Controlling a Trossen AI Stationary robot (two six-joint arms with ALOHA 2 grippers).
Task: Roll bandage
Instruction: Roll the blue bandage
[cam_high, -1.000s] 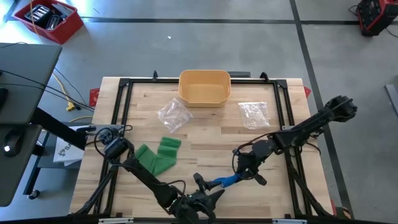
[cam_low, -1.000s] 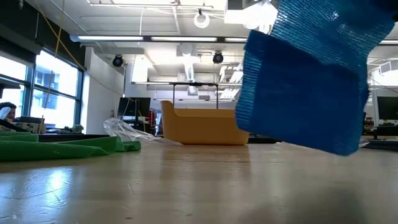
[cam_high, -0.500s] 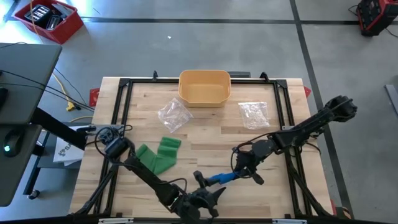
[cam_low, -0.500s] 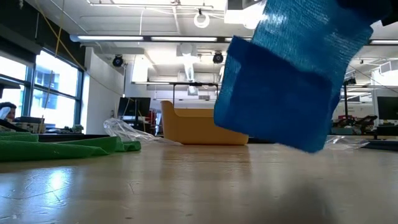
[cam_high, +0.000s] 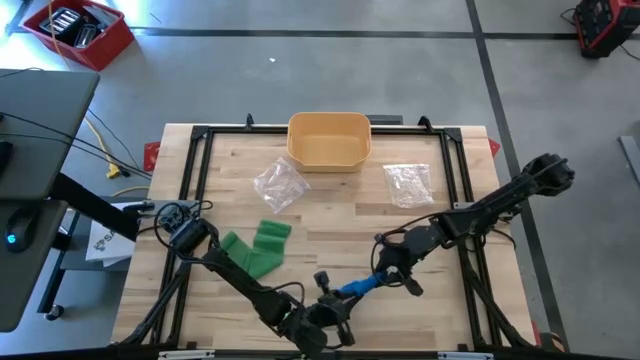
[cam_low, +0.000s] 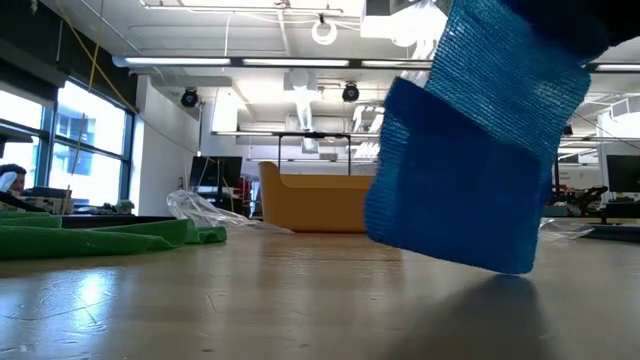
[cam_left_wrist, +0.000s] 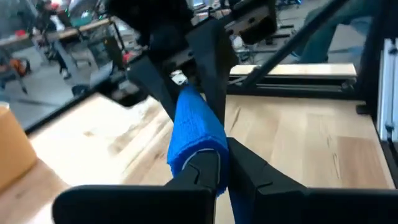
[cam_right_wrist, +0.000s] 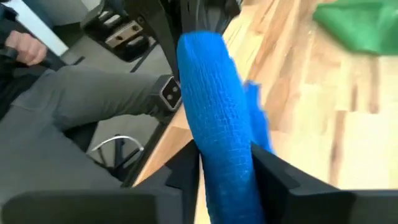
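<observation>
Blue bandage (cam_high: 362, 286): woven mesh fabric, partly rolled into a soft tube, sits lower centre of the high view, stretched between the two grippers above the near edge of the wooden table (cam_high: 330, 225). In low view it hangs as a folded blue sheet (cam_low: 478, 140) w/ a coarse gauze weave, upper right of frame, lower edge off the tabletop.

Left gripper (cam_high: 327, 312), bottom centre of high view, near table's front edge: fingers (cam_left_wrist: 202, 171) clenched onto one end of the bandage roll; its wrist view shows dark fingers pinched tight on the blue tube. Right gripper (cam_high: 388, 272), lower right of centre: fingers (cam_right_wrist: 186, 168) sit either side of the other end of the tube, touching the fabric, so grasping it, tho jaws look partly parted around the roll.

Other stuff: green cloth (cam_high: 255, 248), crumpled, soft, lower left of centre, well apart from the bandage. Two clear crinkly plastic bags, one (cam_high: 279, 184) left of centre, one (cam_high: 408, 184) right of centre. Tan plastic bin (cam_high: 329, 140), rounded rectangle, smooth walls, top centre touching far edge of table. Black metal frame (cam_high: 200, 135) runs round the table border.

Open room: bare wood planks mid-table between bags and bandage; bandage is close to front rim. Person's grey-trousered leg (cam_right_wrist: 68, 118) shows beyond table edge in right wrist view.
</observation>
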